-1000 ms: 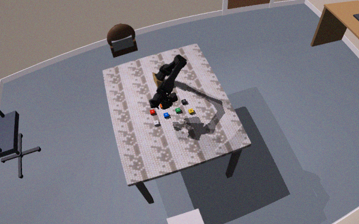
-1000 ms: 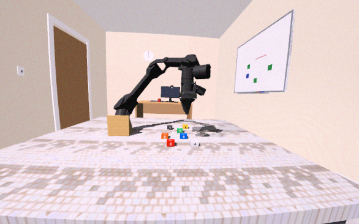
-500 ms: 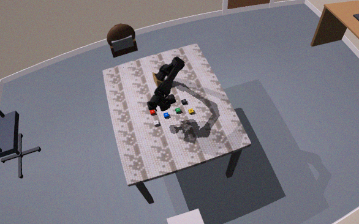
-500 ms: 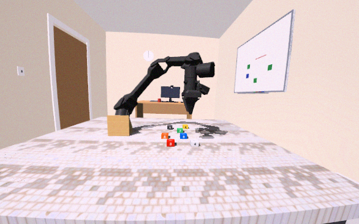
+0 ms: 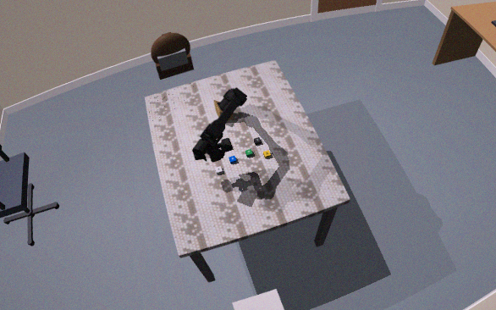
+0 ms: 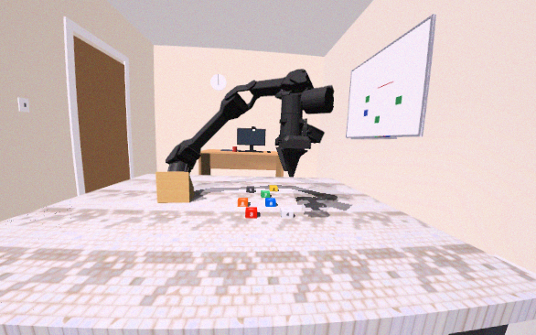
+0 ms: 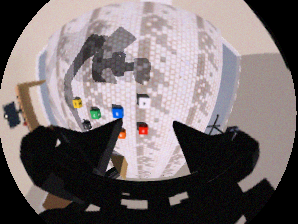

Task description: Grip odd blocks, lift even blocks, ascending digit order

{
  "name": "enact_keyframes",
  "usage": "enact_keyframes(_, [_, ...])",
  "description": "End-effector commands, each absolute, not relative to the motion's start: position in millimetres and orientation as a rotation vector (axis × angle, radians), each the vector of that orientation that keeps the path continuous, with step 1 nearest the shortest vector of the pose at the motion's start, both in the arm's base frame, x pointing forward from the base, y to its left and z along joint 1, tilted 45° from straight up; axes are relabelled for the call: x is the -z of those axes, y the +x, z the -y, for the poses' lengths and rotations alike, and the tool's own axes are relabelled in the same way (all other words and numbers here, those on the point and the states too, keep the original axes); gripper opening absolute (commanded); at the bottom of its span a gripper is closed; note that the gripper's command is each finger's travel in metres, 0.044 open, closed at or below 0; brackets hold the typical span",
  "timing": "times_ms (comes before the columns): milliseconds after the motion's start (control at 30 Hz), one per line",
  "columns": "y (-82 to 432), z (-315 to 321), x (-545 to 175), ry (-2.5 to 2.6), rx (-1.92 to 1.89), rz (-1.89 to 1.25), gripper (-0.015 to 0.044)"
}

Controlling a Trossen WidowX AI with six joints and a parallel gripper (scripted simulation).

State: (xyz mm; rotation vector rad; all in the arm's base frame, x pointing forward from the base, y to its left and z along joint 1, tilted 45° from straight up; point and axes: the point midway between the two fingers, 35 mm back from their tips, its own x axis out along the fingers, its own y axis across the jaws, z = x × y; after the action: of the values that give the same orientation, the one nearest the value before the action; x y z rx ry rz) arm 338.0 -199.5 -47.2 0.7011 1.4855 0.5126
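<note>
My gripper (image 6: 291, 175) (image 7: 148, 122) is open and empty, high above the table. Seven small blocks stand apart on it. The red block (image 6: 251, 212) (image 7: 143, 130) shows 3, the white block (image 5: 219, 170) (image 6: 286, 212) (image 7: 144, 101) 4, and the green block (image 5: 249, 152) (image 6: 264, 194) (image 7: 95, 113) seems to show 7. Digits are too small to read surely on the blue block (image 5: 233, 159) (image 6: 270, 201) (image 7: 117, 111), orange block (image 6: 242, 201) (image 7: 122, 134), yellow block (image 5: 267, 154) (image 6: 273, 188) (image 7: 77, 103) and dark block (image 5: 257, 141) (image 6: 250, 189) (image 7: 86, 124). The arm hides red and orange in the top view.
A wooden box (image 6: 173, 187) (image 5: 217, 108) stands beside the arm's base on the patterned table (image 5: 193, 237) (image 6: 227, 275). The arm's shadow falls near the white and yellow blocks. A desk with a monitor (image 6: 251, 136) stands far behind.
</note>
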Motion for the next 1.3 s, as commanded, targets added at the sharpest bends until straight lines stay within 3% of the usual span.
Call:
enact_keyframes(0, [339.4,201.6,45.9,0.691,-0.512,-1.482,0.0400])
enact_keyframes(367, [340.8,196.3,37.8,0.690,-0.510,-1.482,0.0400])
enact_keyframes(667, [335.5,112.6,-60.2,0.683,-0.504,-1.483,0.0400])
enact_keyframes(967, [284.3,21.4,-129.7,0.699,-0.518,-1.485,0.0400])
enact_keyframes(1267, [275.2,-5.6,-123.4,0.706,-0.520,-1.487,0.0400])
